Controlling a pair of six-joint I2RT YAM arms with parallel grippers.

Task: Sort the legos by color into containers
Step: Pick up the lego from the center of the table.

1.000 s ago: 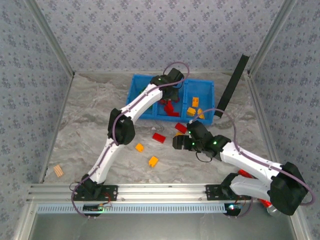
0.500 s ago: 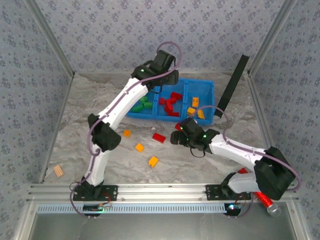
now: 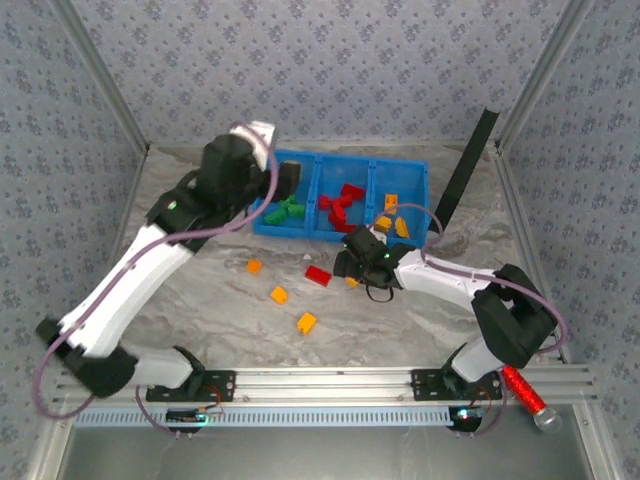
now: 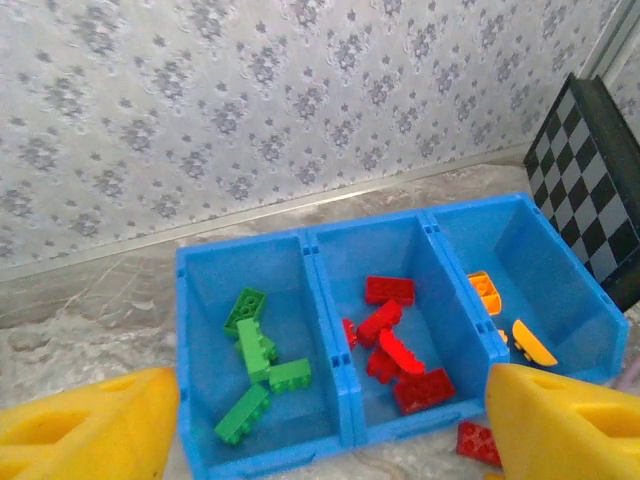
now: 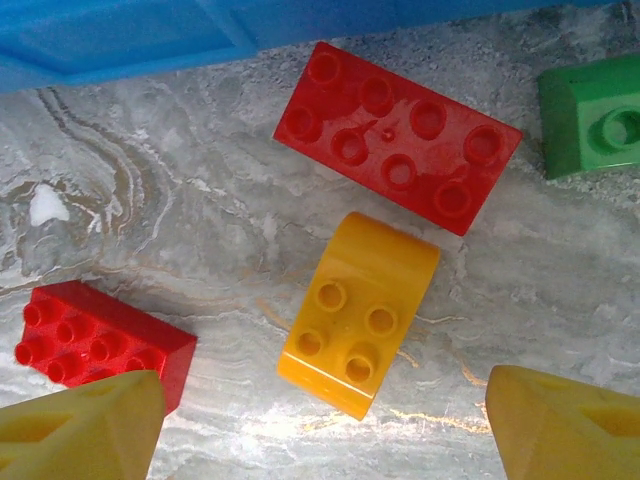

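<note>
Right fingers (image 5: pixel 80 430) are spread wide with nothing clamped, one on each side of an orange-yellow lego (image 5: pixel 360 315) lying studs-up on the marble surface (image 5: pixel 180 200). To me that looks lined up for a straight drop and squeeze.

It's a tight spot though. A long red lego (image 5: pixel 398 135) sits just beyond it, a second red one (image 5: pixel 95 340) is close to one finger, and a green one (image 5: pixel 595 115) pokes in at the edge. A sloppy close could nudge a neighbour. The blue tray (image 5: pixel 150 40) wall is just past the long red one.

Left fingers (image 4: pixel 90 430) are wide too and empty, hanging above the tray and looking down into it. Greens (image 4: pixel 255 365) are in the left compartment, reds (image 4: pixel 395 345) in the middle, orange-yellows (image 4: pixel 500 315) on the right, so I'd say the yellow one belongs in that right bin. A few more orange pieces (image 3: pixel 279 295) wait on the open surface nearer the bases.
</note>
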